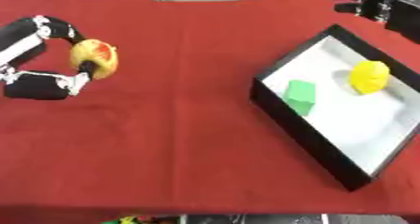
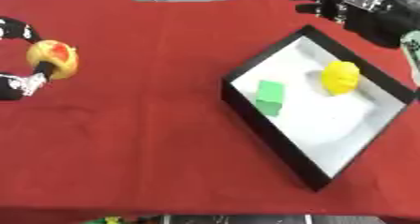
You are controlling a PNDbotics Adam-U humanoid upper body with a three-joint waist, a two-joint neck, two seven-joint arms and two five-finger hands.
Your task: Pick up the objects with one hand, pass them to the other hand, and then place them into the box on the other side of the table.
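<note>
At nine o'clock, left hand [image 1: 37,80] curls round yellow-red fruit [image 1: 93,58]; pickup step. Next: handover to right hand [image 2: 361,7], fingers seemingly relaxed, beyond box [image 1: 303,129].

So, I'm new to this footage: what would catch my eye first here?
Probably the left hand at the left edge of the red table, fingers curled round a yellow-and-red fruit-like object. Next, the black-walled box on the right, holding a green block and a yellow object. The right hand hovers beyond the box.
</note>
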